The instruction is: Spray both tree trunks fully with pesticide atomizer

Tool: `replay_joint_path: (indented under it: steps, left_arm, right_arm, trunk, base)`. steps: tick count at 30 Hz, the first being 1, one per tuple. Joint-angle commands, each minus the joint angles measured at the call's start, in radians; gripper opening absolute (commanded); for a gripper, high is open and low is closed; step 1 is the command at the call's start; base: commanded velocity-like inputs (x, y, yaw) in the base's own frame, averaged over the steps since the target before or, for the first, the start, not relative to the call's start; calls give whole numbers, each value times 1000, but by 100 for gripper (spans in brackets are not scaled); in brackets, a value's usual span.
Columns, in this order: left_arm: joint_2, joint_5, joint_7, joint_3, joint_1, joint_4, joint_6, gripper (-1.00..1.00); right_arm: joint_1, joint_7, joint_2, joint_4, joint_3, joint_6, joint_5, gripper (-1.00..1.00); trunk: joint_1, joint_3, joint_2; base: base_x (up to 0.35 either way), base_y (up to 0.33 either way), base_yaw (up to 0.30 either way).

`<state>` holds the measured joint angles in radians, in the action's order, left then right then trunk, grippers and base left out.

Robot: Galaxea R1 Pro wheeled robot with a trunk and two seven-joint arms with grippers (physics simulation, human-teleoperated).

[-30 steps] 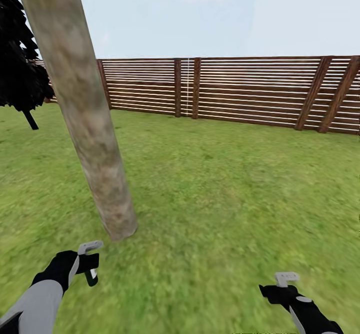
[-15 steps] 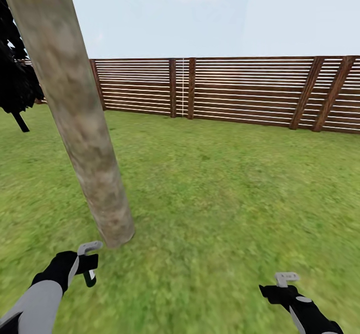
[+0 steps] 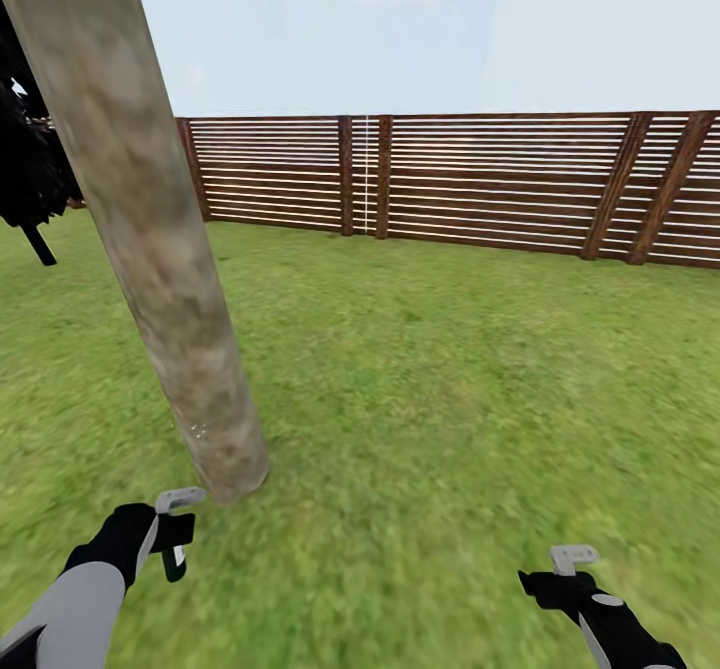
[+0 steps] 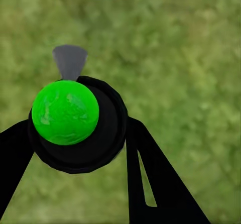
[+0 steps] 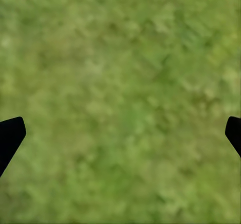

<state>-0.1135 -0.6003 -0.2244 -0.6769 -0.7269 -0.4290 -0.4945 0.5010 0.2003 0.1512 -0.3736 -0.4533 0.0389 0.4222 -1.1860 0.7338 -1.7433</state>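
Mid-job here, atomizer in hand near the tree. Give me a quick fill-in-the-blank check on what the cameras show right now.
1. The pesticide atomizer is held in the ____ end effector.
2. The right end effector is open, with only ____ beneath it.
3. The round knob on the atomizer's top, seen from the left wrist, is ____.
4. A few tiny ____ specks dot the tree trunk near its base.

Missing words: left; grass; green; white
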Motion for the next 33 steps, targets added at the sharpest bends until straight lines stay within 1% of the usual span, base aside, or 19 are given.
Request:
replay_joint_path:
  steps: [1,5,7,9,12,26,30,32,33]
  left_arm:
    - [0,-11,-8,-8,-1,-2,-5,-100]
    - [-1,-12,-7,-10,-4,-4,-81,-100]
    - [-15,-12,-7,-10,-6,-4,-93,-100]
    - [-26,-12,-7,-10,-6,-4,-95,-100]
    - [-30,-12,-6,-10,-6,-4,-96,-100]
    - [-28,-10,-5,-7,-5,-1,-93,-100]
    - [-29,-12,-6,-7,-5,-2,-93,-100]
    - [-29,-12,-6,-6,-5,-2,-93,-100]
    - [-29,-12,-6,-6,-5,-2,-93,-100]
  right_arm:
    - [1,8,-1,-2,-8,4,7,100]
    - [1,9,-1,-2,-8,5,6,100]
    - [1,10,-1,-2,-10,4,6,100]
    - [1,10,-1,-2,-9,4,6,100]
    - [1,10,-1,-2,-9,4,6,100]
    - [1,7,-1,-2,-9,4,6,100]
    - [1,7,-1,-4,-10,2,5,100]
    - [1,9,0,-12,-13,-27,3,100]
    - [1,10,0,-19,-14,-71,2,100]
  trunk:
    - [-4,4,-8]
    - [-19,18,-36]
    - [-27,28,-50]
    - [-35,37,-64]
    - [-46,51,-85]
    - [-100,117,-183]
    - [-115,131,-211]
    - [-123,138,-225]
    - [-127,141,-232]
  base:
    - [0,0,0]
    - [0,0,22]
    - [0,0,74]
    - [0,0,71]
    - [0,0,49]
    - [0,0,2]
    - [0,0,0]
    - [0,0,0]
    - [0,0,0]
